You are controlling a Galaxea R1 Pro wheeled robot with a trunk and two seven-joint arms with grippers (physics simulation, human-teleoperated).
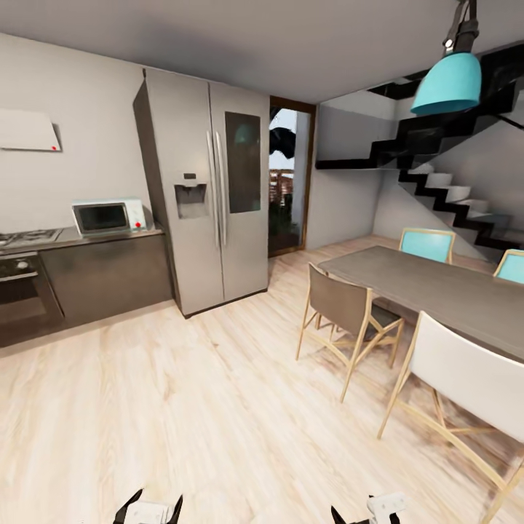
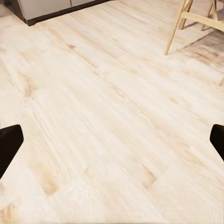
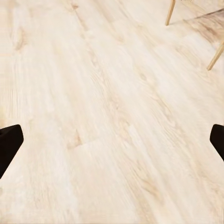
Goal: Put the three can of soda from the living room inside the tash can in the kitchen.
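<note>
The left gripper at 7 o'clock of the head view and the right gripper at 5 o'clock both hang low with black fingers spread wide, holding nothing; in each wrist view the fingertips sit far apart over bare boards.

Below them runs the pale wood plank floor of the kitchen. At 10 o'clock stands the tall steel two-door fridge; at 9 o'clock the dark glossy cabinets carry a grey countertop with a white microwave. At 3 o'clock a long grey dining table stands among wooden-legged chairs, under a turquoise pendant lamp at 1 o'clock, before a black-and-white staircase.
</note>
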